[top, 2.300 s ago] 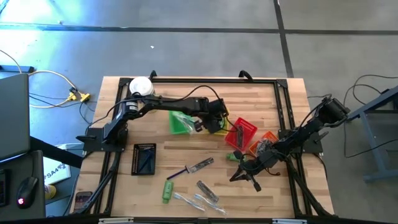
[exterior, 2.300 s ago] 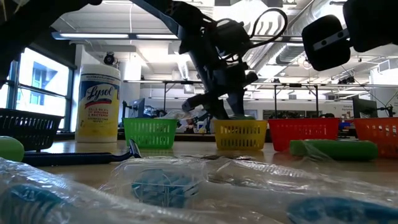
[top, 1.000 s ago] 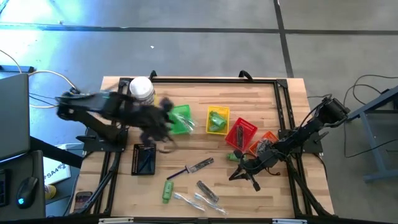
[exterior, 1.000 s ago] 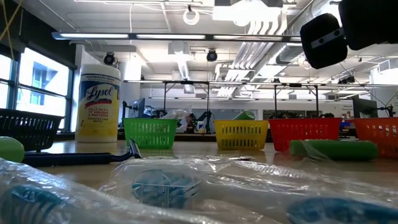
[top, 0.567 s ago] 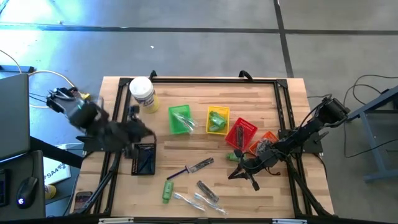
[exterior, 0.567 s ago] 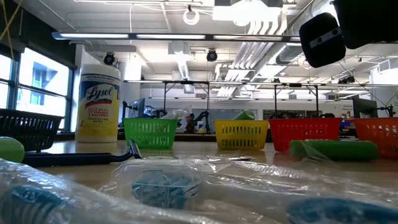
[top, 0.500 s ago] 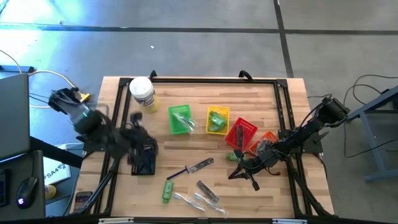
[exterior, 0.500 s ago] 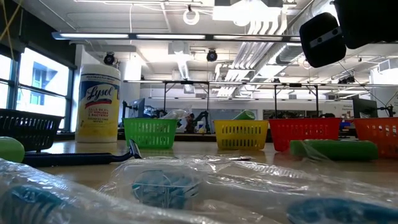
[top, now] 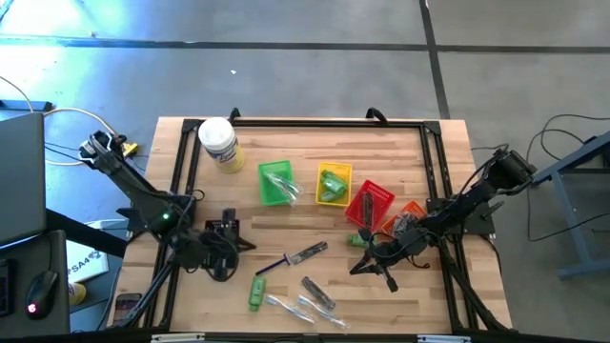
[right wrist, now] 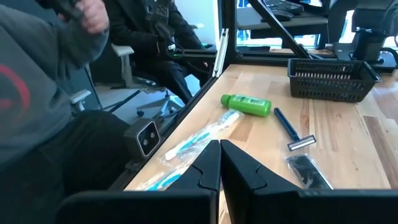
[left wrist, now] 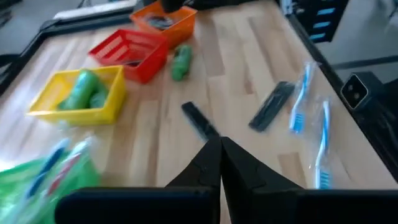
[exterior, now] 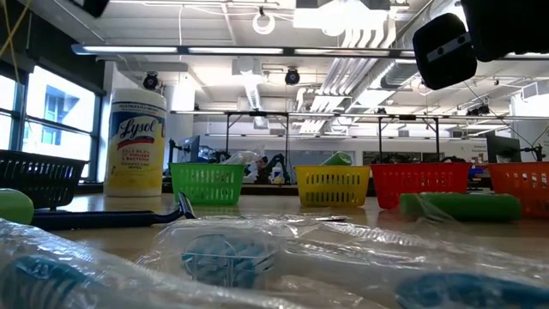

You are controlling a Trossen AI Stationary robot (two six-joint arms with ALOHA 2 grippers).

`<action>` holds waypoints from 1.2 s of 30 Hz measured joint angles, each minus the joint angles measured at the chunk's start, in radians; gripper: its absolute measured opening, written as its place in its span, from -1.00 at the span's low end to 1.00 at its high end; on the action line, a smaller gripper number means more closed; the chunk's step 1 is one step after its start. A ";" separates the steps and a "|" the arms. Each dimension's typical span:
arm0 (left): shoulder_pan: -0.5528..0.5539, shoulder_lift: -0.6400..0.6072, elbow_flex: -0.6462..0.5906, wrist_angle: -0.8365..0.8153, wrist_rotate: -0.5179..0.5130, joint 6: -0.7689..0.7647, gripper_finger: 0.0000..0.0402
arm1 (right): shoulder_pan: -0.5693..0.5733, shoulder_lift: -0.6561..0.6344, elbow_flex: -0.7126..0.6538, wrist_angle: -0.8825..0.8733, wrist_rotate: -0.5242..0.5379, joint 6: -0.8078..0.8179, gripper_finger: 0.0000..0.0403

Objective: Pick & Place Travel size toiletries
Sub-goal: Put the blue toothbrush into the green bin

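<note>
Both claws are pressed together and empty, the left claw (top: 232, 250) still moving over the black basket (top: 220, 229), with loose toiletries (top: 307, 252) ahead of it on the tabletop (top: 400, 162) between it and the right claw (top: 365, 265), likely awaiting sorting.

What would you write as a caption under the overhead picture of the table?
Both grippers, left and right, shut and empty above a wooden table scattered with toiletries and small coloured baskets.

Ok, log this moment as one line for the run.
left gripper: shut, empty, over black basket | right gripper: shut, near green bottle | yellow basket: green bottles
</note>
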 joint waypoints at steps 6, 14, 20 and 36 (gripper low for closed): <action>0.002 0.000 -0.179 0.347 0.043 0.061 -1.00 | 0.000 0.000 0.000 0.002 0.042 0.001 -0.98; 0.002 0.001 -0.260 0.504 0.014 0.096 -1.00 | 0.000 0.000 0.000 -0.006 0.077 0.007 -0.98; 0.038 0.009 -0.332 0.628 -0.013 0.098 -1.00 | 0.000 0.000 0.004 -0.013 0.078 0.076 -0.98; 0.159 0.009 -0.431 0.806 0.146 0.196 -1.00 | 0.091 0.208 0.538 -0.817 -0.037 0.447 -0.98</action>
